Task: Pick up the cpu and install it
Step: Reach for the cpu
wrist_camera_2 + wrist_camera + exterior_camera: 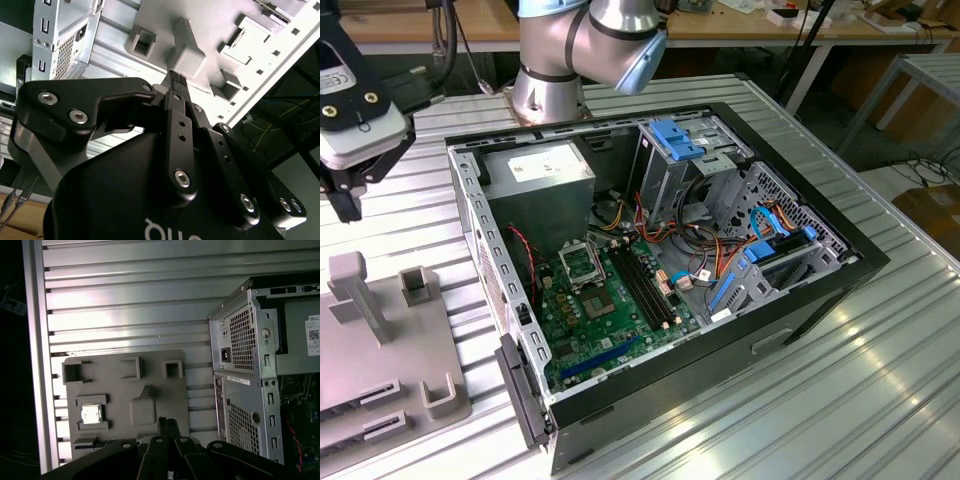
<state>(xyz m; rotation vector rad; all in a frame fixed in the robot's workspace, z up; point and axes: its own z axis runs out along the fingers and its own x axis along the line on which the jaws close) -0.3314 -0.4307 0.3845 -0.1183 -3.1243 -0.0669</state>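
Second wrist view has the hand (175,79) with its two fingertips pressed together and nothing between them, hanging in the air over a grey holder plate (210,30). In the first wrist view the same closed tips sit over the plate beside a raised block, clearly apart from the cpu (91,414).

The cpu lies flat in a square walled pocket near one corner of that plate, which rests on the ribbed metal table (125,290) just beside the open computer case (240,340). The step in hand, as I judge it, is the approach for the pick: the chip is untouched in its pocket and the hand carries nothing.

Lifting it would call for the fingers to spread, line up squarely over the pocket and come down on two opposite edges. That looks like a fine fit, since the pocket walls stand close around the chip.

The cpu itself is a small, thin square with a pale silver-grey metal face that catches the light, brighter than the matt plate around it. In the exterior view the metal-framed socket (582,263) lies open on the green motherboard (610,320) inside the case, well apart from the hand.
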